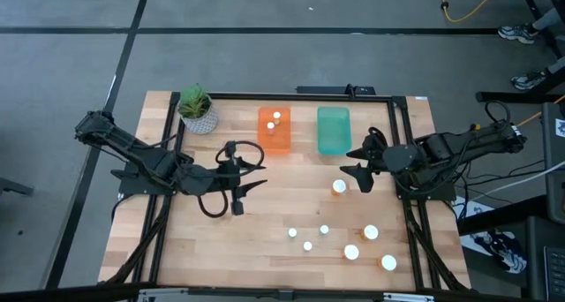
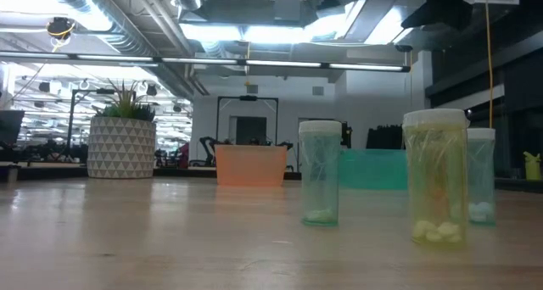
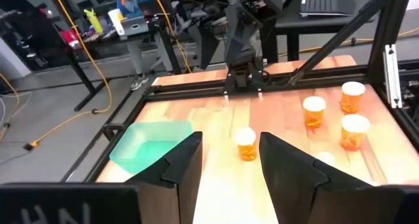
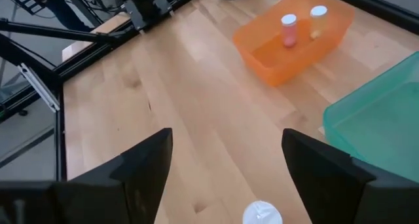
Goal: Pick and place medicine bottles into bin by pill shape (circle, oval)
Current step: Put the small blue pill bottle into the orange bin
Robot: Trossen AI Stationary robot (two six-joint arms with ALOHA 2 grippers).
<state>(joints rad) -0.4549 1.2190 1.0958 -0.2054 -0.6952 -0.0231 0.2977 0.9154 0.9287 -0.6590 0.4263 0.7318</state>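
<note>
**Both grippers empty, seven bottles loose on the table**

Nearest your front edge you have six medicine bottles (image 1: pixel 351 252) scattered at the right front of the table (image 1: pixel 265 249): three small white-capped ones and three larger ones, all of them standing with their orange sides showing. A seventh bottle (image 1: pixel 339 187) stands alone further back.

Your right gripper (image 1: pixel 361 169) hangs just beside that lone bottle, fingers spread and holding nothing. Your left gripper (image 1: pixel 244 177) sits over bare wood left of centre, fingers also parted and empty.

Further back, the orange bin (image 1: pixel 274 141) holds two bottles (image 4: pixel 289 22), standing upright. The green bin (image 1: pixel 334 130) just beside it has none in it. A potted plant (image 1: pixel 197 109) stands at your far left corner.
</note>
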